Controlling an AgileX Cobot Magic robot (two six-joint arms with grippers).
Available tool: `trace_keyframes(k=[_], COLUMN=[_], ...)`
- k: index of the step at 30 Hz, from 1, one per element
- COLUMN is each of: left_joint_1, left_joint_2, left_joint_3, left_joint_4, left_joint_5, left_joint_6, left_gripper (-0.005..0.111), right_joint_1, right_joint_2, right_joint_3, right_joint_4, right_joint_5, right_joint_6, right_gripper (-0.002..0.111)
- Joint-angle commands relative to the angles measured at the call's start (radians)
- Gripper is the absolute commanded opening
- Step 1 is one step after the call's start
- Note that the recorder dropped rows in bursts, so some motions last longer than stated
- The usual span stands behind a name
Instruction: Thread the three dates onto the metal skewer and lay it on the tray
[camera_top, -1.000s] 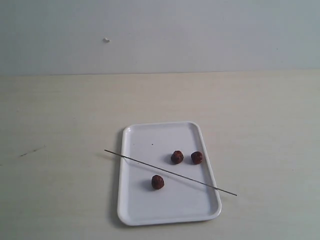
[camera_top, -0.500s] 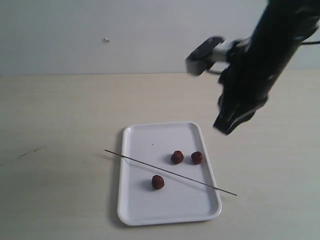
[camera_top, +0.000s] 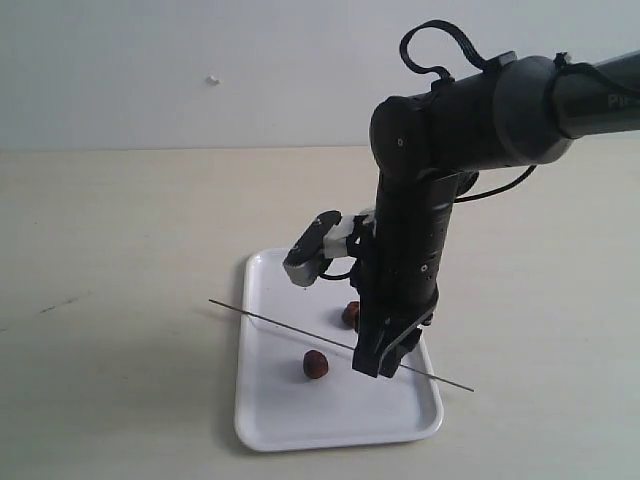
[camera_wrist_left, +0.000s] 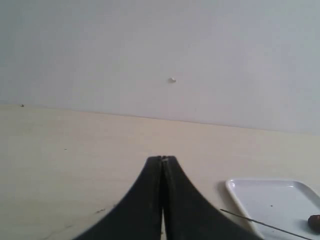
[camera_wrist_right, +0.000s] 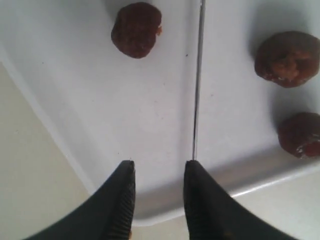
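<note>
The white tray (camera_top: 296, 282) lies near the table's front edge, with the thin metal skewer (camera_top: 262, 318) resting diagonally across it, both ends overhanging the rim. In the exterior view one date (camera_top: 315, 365) lies in front of the skewer, another date (camera_top: 349, 312) peeks out beside the arm, and the third is hidden behind it. My right gripper (camera_top: 377, 366) hangs open just above the tray's right part. In the right wrist view the right gripper (camera_wrist_right: 161, 167) has nothing between its fingers; the skewer (camera_wrist_right: 198, 75) runs up from one fingertip (camera_wrist_right: 194, 170), among three dates (camera_wrist_right: 136, 29) (camera_wrist_right: 286, 58) (camera_wrist_right: 301, 134). My left gripper (camera_wrist_left: 162, 160) is shut and empty, off to the tray's left.
The pale wooden table (camera_top: 120, 250) stretches wide on all sides of the tray, up to a plain white wall (camera_top: 200, 60). The left wrist view catches the tray's corner (camera_wrist_left: 272, 197), the skewer's end (camera_wrist_left: 250, 222) and one date (camera_wrist_left: 315, 221).
My right arm has swung in from the upper right and come down over the tray's right part, and its jaws have parted. The dates and the skewer lie where they were.
</note>
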Motion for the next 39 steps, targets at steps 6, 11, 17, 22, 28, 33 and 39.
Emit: trace_keyframes(k=[6, 11, 17, 22, 28, 33, 39], left_joint_1=[0.003, 0.003, 0.003, 0.003, 0.003, 0.003, 0.003], left_joint_2=[-0.005, -0.005, -0.005, -0.005, -0.005, -0.005, -0.005], left_joint_3=[0.004, 0.004, 0.004, 0.004, 0.004, 0.004, 0.004], left_joint_4=[-0.004, -0.004, -0.004, -0.004, -0.004, -0.004, -0.004], left_joint_5=[0.0, 0.0, 0.0, 0.0, 0.0, 0.0, 0.0], left_joint_6=[0.0, 0.0, 0.0, 0.0, 0.0, 0.0, 0.0], left_gripper=[0.0, 0.0, 0.0, 0.0, 0.0, 0.0, 0.0], right_joint_1=[0.001, 0.001, 0.001, 0.001, 0.001, 0.001, 0.001], right_joint_2=[0.003, 0.007, 0.04, 0.071, 0.074, 0.061, -0.055], right_joint_3=[0.059, 0.065, 0.065, 0.065, 0.065, 0.065, 0.065], right_joint_4=[-0.035, -0.037, -0.045, -0.045, -0.045, -0.061, -0.064], right_joint_5=[-0.109, -0.172, -0.209, -0.206, -0.202, -0.159, -0.124], right_joint_6=[0.025, 0.034, 0.034, 0.034, 0.04, 0.086, 0.101], right_gripper=[0.035, 0.035, 0.035, 0.035, 0.017, 0.0, 0.0])
